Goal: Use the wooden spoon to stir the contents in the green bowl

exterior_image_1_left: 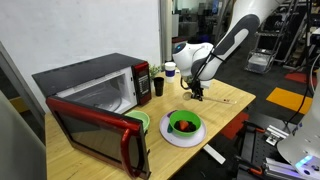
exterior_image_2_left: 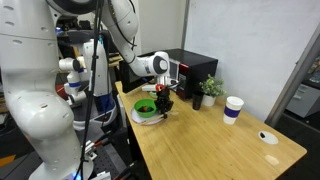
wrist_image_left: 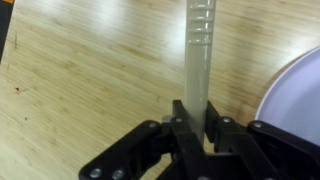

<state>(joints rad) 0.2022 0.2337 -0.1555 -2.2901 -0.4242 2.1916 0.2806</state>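
no text, label, brand or number can be read in these views.

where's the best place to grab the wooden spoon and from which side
By its slim straight handle, coming from above with the fingers closing across the narrow width. In the wrist view the wooden spoon runs straight out from the gripper, a finger on each side of the handle, beside the white plate. That leaves its length free to reach the green bowl, I'd judge.
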